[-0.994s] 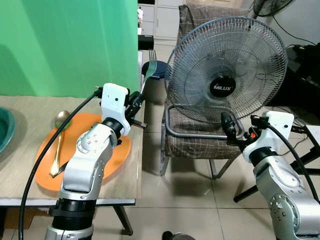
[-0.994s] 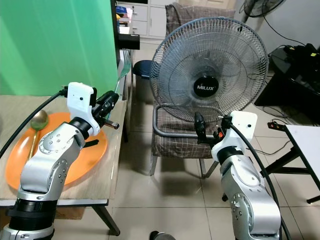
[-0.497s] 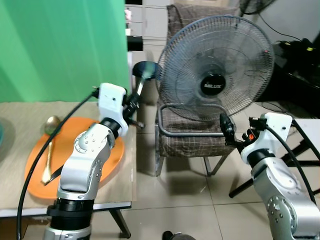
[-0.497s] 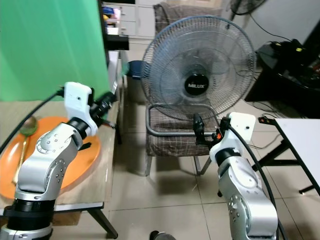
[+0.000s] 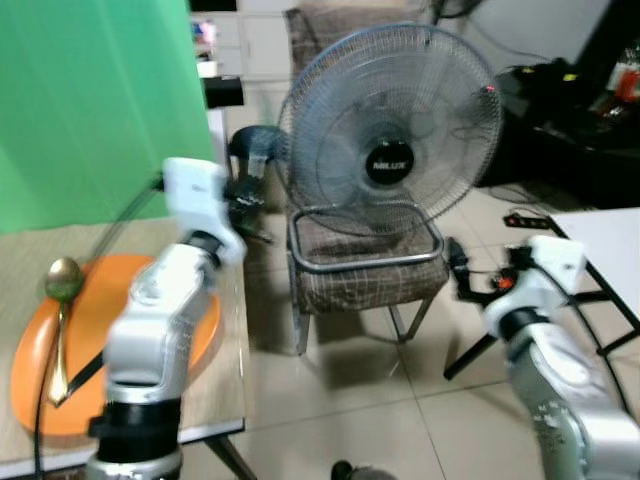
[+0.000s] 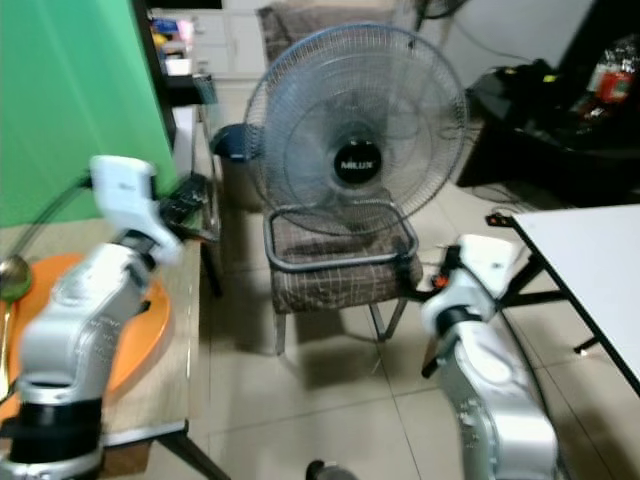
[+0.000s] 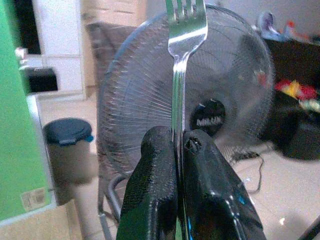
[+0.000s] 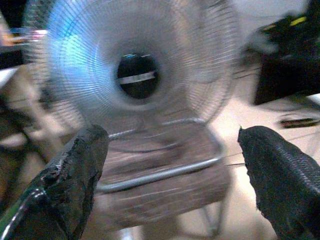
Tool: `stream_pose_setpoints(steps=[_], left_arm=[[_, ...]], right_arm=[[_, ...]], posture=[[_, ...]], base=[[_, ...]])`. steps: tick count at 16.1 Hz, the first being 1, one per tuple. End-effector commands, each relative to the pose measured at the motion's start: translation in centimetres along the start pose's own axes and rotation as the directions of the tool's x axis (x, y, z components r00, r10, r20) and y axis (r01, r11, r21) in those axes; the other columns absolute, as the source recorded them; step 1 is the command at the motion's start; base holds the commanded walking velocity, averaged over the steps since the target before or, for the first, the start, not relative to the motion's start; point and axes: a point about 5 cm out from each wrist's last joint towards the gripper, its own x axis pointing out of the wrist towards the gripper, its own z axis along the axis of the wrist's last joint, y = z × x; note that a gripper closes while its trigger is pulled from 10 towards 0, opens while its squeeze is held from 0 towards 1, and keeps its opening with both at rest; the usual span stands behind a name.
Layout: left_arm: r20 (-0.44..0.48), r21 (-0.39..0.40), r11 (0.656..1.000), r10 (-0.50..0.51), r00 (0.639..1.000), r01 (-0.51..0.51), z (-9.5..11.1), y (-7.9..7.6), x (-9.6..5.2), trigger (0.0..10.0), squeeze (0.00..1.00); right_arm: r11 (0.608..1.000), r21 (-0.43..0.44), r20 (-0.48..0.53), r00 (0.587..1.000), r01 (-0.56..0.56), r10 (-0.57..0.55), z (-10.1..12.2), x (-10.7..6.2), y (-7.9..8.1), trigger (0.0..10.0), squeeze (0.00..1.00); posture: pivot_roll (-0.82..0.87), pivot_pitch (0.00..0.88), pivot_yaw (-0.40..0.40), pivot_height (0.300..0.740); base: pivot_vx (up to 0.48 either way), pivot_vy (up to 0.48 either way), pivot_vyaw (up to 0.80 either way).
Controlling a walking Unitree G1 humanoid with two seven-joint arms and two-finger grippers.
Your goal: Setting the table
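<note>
Orange plate (image 6: 135,335) with spoon (image 6: 8,300) on table (image 6: 170,395)

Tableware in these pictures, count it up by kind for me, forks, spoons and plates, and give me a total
Forks: 1, the fork pinched in the left gripper.
Spoons: 1, the gold spoon lying on the plate.
Plates: 1, the orange plate on the table.
Total: 3.

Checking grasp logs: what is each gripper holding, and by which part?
Left gripper pinches a fork by its handle, tines pointing away. Right gripper is open, holding nothing.
</note>
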Motion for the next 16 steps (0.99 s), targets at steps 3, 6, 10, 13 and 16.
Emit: stream_pose_setpoints(steps=[3, 6, 10, 13, 16], left_arm=[[-0.052, 0.106, 0.991, 0.089, 0.995, -0.083, -0.9, 1.0, -0.9, 10.0, 0.0], [-0.091, 0.155, 0.986, 0.078, 0.993, -0.063, -1.2, 0.8, -1.3, 10.0, 0.0], [-0.019, 0.177, 0.981, 0.086, 0.996, -0.082, -0.7, 0.4, -1.1, 10.0, 0.0], [0.005, 0.19, 0.979, 0.078, 0.997, -0.077, -0.2, 0.2, -0.8, 10.0, 0.0], [0.014, 0.211, 0.975, 0.064, 0.998, -0.065, -0.2, 0.0, -0.6, 10.0, 0.0]], right_arm=[[1.0, -0.029, 0.008, 1.0, -0.011, 0.011, -0.3, 0.2, 0.6, 10.0, 0.0], [1.0, -0.019, -0.012, 1.0, -0.022, 0.022, -0.5, 0.1, 0.6, 10.0, 0.0], [1.0, -0.001, -0.009, 1.0, 0.009, -0.009, -0.6, 0.2, 0.4, 10.0, 0.0], [1.0, 0.006, -0.011, 1.0, 0.013, -0.013, -0.6, 0.1, 0.3, 10.0, 0.0], [1.0, 0.009, -0.009, 1.0, 0.027, -0.027, -0.5, 0.0, 0.1, 10.0, 0.0]], posture=[[0.06, 0.0, -0.012, 0.74], [0.06, 0.0, -0.014, 0.74], [0.06, 0.0, -0.013, 0.74], [0.05, 0.0, -0.007, 0.74], [0.05, 0.0, -0.001, 0.74]], base=[[0.0, 0.0, -0.76], [0.0, 0.0, -0.76], [0.0, 0.0, -0.75], [0.0, 0.0, -0.75], [0.0, 0.0, -0.75]])
